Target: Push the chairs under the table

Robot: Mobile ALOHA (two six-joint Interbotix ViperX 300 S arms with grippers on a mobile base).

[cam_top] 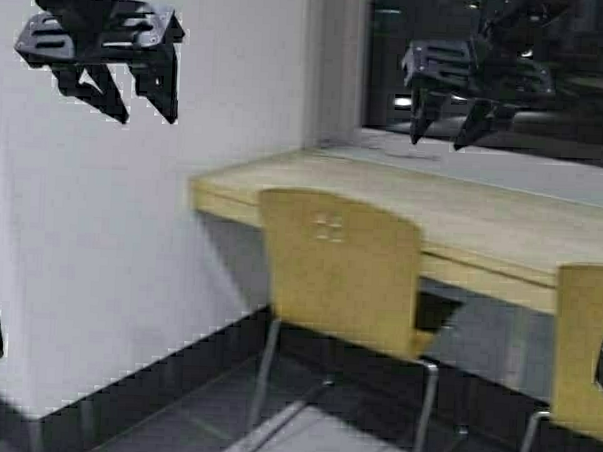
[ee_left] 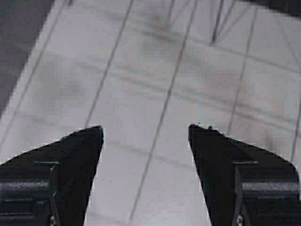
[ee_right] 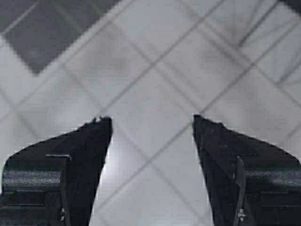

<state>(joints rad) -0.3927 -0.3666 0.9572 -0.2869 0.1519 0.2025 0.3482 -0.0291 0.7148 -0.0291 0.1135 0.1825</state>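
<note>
Near chair (cam_top: pixel 344 273): tan plywood, four small holes in the curved backrest, chrome legs on the tiled floor (cam_top: pixel 312 442). It stands in front of the desk (cam_top: pixel 462 218), backrest on my side, its top rising above the desk's front edge; seat looks partly under the top, can't tell how far. Second chair (cam_top: pixel 584 348) is to the right, cut off by the frame edge, also at the desk front. Desk is a long pale-wood top; its left end sits close to the white wall (cam_top: pixel 131 229), with a dark window (cam_top: pixel 509 65) behind it. My left gripper (cam_top: pixel 142 94) hangs high in front of the wall, jaws spread, nothing between them. My right gripper (cam_top: pixel 446 122) hangs high above the desk's far side, jaws spread too, holding nothing. Both wrist views show only floor tiles between the jaws, plus thin chair legs (ee_left: pixel 216 23) farther off.
</note>
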